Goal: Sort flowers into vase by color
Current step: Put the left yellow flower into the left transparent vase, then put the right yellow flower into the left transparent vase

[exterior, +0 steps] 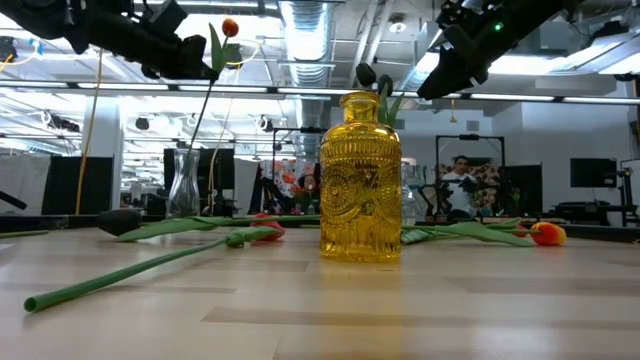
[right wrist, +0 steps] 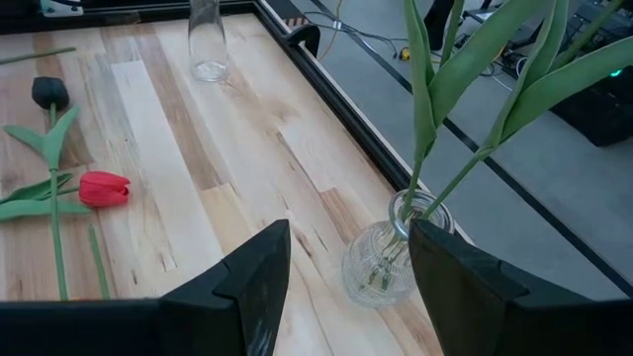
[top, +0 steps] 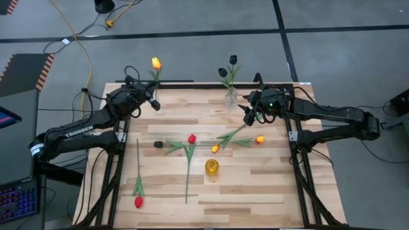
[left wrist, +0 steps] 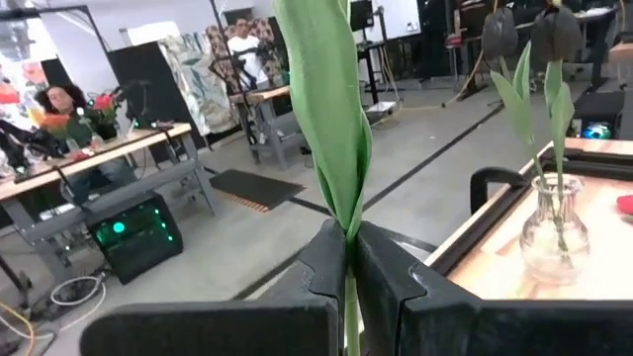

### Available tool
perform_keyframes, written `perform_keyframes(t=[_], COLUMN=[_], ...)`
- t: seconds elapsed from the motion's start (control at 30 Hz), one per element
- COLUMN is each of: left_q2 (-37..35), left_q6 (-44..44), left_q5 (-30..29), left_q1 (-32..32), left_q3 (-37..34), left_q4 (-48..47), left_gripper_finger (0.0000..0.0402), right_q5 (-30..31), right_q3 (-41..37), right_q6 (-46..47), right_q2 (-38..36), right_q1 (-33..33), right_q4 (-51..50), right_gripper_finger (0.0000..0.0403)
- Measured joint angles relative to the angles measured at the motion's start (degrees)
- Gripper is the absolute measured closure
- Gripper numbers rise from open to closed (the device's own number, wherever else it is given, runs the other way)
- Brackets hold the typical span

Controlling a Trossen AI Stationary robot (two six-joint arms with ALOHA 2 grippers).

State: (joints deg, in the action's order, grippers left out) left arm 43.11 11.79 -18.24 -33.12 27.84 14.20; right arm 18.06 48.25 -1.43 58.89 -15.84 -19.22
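Observation:
My left gripper [top: 152, 101] is up over the table's far-left corner, shut on an upright yellow tulip [top: 156, 62] whose head [exterior: 230, 27] stands high. An empty-looking clear vase [exterior: 185, 185] stands under it. My right gripper [top: 250, 116] is open beside a second clear vase [top: 231, 97] holding two black tulips [top: 233, 60]; in the right wrist view that vase [right wrist: 381, 262] sits just ahead of the open fingers, untouched. A yellow glass vase [top: 211, 168] stands mid-table. Red [top: 192, 138], orange [top: 259, 139] and black [top: 158, 144] tulips lie flat on the wood. My left gripper pinches the yellow tulip's stem [left wrist: 348, 287] between both fingers, where a long leaf [left wrist: 331, 109] rises from it, well below the head. The tulip stands upright in the hold. Its stem runs down toward the clear vase's mouth [exterior: 188, 152]; whether it is inside, I cannot tell.
Another red tulip [top: 138, 202] lies near the table's near-left corner and an orange one [top: 215, 148] by the yellow vase. The black frame rail [right wrist: 326, 79] runs along the far edge. Bare wood shows along the near side [top: 255, 198]. People sit beyond the table.

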Motion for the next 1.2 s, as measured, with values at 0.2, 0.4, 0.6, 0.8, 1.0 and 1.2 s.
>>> perform_keyframes(t=[0.2, 0.4, 0.6, 0.8, 1.0, 1.2], left_q2=[0.0, 0.0, 0.0, 0.0, -0.04, -0.75], left_q6=[-1.0, -2.09, -4.06, -4.36, -4.35, -4.35], left_q5=[-0.48, -2.42, -5.64, -5.64, -5.66, -5.68], left_q1=[0.0, 0.02, 0.02, 0.02, 0.02, 0.03], left_q3=[-1.98, -2.21, -2.21, -2.24, -2.24, -2.24], left_q4=[-1.49, -2.46, -2.53, -3.34, -3.4, -3.72], left_gripper_finger=[0.0401, 0.0401, 0.0366, 0.0289, 0.0223, 0.019], right_q5=[0.0, 0.0, 0.0, 0.0, 0.0, 0.0], right_q3=[-0.02, 0.0, -0.01, -0.02, 0.0, 0.0], right_q6=[0.0, 0.0, 0.0, 0.02, 0.02, 2.48], right_q2=[0.0, 0.0, 0.0, 0.0, 0.0, 0.0], right_q1=[0.0, 0.0, 0.0, 0.0, 0.0, 0.01], right_q4=[0.0, 0.02, 0.01, 0.02, 0.0, -0.04], right_gripper_finger=[0.0168, 0.0168, 0.0168, 0.0168, 0.0168, 0.0168])
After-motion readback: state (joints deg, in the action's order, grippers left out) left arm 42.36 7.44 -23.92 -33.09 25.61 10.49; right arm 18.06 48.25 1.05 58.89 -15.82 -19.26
